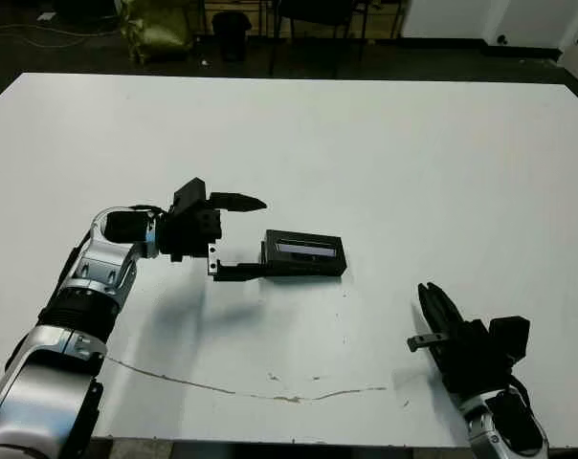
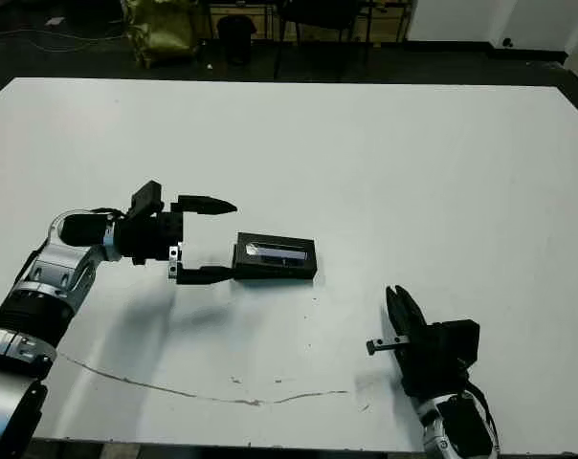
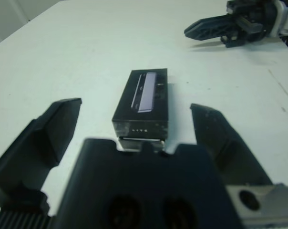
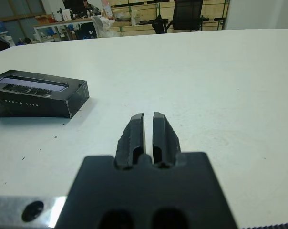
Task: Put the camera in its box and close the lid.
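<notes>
A: The left claw [image 1: 233, 235] stands wide, one finger [image 3: 45, 138] on each side of the near end of the box [image 1: 303, 255], and nothing is held between them. In the head views the lower finger looks to be at the box's end; whether it touches I cannot tell.

B: And the box itself?

A: It lies flat on the white table [image 1: 385, 153], with the lid [image 3: 145, 90] flap at its near end still slightly open, its pale window strip facing up. The camera does not show; I judge it is inside. So the task looks all but finished, short of shutting that flap.

B: How should that be done well?

A: Press the flap straight in, gently, so the box does not skid. Then draw the left claw straight back from the box without clipping its end.

B: The other arm?

A: The right claw [image 4: 148, 136] rests well away from the box, fingers nearly together, gripping nothing.
</notes>
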Robot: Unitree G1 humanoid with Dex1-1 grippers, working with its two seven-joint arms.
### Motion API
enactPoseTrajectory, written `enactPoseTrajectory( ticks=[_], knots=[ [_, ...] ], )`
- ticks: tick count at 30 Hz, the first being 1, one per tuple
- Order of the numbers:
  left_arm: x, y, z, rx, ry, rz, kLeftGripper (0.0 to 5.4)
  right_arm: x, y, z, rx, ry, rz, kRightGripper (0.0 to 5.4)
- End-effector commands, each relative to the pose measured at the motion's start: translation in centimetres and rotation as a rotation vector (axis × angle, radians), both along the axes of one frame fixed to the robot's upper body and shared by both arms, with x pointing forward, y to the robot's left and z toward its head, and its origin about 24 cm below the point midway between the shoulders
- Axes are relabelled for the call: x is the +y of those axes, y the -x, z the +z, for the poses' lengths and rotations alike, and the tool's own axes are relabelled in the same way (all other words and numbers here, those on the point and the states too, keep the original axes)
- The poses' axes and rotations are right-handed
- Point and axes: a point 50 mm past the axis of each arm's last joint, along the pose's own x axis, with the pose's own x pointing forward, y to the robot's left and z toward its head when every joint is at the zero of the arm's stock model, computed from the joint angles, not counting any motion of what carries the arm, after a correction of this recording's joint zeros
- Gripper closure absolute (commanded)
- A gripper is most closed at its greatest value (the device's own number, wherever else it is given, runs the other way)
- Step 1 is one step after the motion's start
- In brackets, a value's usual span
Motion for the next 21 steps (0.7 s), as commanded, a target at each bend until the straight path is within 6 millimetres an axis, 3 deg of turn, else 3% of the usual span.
enactPoseTrajectory(
  ticks=[1, 21],
  knots=[
    [-0.05, 0.02, -0.38, 0.022, -0.017, 0.003, 0.01, -0.31, 0.4, -1.0, 0.056, 0.014, -0.017, 5.4],
    [-0.93, -0.31, -0.82, 0.062, -0.012, -0.025, 0.01, -0.26, 0.51, -0.91, 0.067, 0.014, -0.026, 5.4]
  ],
)
